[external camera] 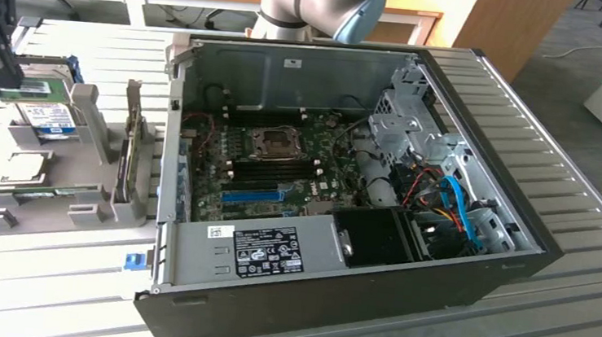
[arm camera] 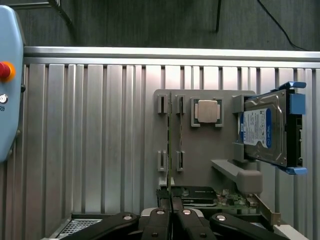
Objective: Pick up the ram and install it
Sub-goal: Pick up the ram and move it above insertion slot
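Ribbed metal table [external camera: 40, 276] under everything; on it, toward the exterior view's right, open case [external camera: 376, 306] lying on its side with board [external camera: 279, 162] exposed; behind the case, base of arm [external camera: 315, 2]; well apart from the case, at the exterior view's left, grey tray [arm camera: 200, 150] of parts; in the tray, blue-labelled drive [arm camera: 262, 127] in its cradle, card [external camera: 128, 149] standing along the side nearest the case, square chip [arm camera: 207, 111] seated flat between the drive and the stick brackets; above the tray, gripper [arm camera: 170, 205], jaws drawn almost fully together and pinching ram [arm camera: 170, 140] by its thin edge; seen edge-on, apparently raised clear of its own brackets and hanging over the tray, just beside spare stick [arm camera: 179, 135] seated in the neighbouring brackets; judged from that, pick-up done or all but done; installing not yet done, with ram on the tray side of the table and nowhere near the case; dark slots [external camera: 268, 168] on the board seemingly bare, though hard to tell for certain; about the first half of the job behind, the seating half left.
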You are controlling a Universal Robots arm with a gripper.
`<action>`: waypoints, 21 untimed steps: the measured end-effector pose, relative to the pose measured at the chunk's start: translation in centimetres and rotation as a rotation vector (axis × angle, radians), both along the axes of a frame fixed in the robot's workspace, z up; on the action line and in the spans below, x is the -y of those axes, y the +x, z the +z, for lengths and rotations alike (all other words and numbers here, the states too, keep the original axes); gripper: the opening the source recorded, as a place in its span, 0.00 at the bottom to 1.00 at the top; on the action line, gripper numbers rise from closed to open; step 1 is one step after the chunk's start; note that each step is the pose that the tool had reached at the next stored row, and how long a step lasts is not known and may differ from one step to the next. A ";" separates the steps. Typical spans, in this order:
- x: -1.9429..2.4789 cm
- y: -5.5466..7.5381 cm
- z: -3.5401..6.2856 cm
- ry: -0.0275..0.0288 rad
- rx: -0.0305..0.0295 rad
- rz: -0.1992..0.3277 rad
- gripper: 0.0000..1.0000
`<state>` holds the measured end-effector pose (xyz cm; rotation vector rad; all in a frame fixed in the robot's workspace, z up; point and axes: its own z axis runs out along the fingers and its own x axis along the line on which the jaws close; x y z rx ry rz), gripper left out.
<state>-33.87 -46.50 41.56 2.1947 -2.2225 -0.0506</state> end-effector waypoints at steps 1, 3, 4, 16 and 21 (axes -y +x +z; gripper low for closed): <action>0.00 0.2 0.00 0.0000 -0.0001 0.000 0.12; 0.00 0.5 0.00 0.0000 -0.0001 0.000 0.12; 0.00 0.6 -0.01 0.0001 -0.0001 0.000 0.12; 0.00 2.1 0.00 0.0000 -0.0002 0.000 0.12; 0.00 2.7 0.00 0.0001 -0.0001 0.000 0.12</action>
